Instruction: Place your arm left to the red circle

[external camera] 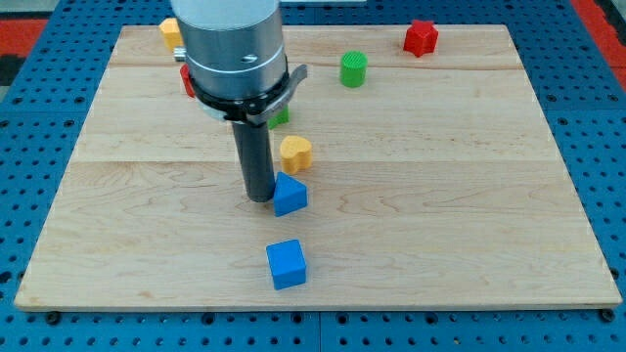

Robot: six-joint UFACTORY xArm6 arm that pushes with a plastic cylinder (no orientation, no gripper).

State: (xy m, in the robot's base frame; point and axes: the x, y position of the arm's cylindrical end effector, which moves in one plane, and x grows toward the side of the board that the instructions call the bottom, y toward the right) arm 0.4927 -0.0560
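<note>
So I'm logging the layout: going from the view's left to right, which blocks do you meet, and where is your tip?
Yellow block → red block behind the arm → my tip, touching the blue triangular block's left side → blue cube → green cylinder → red star-like block. The blocks bunched mid-board overlap, so I left them unordered.

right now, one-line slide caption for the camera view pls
My tip rests against the view's left side of the blue triangular block, with the blue cube below on the wooden board.

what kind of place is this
Likely a robotics lab bench: a wooden board lying on a blue perforated base, small coloured blocks scattered on it, and my tip touching the blue triangular block.
</note>
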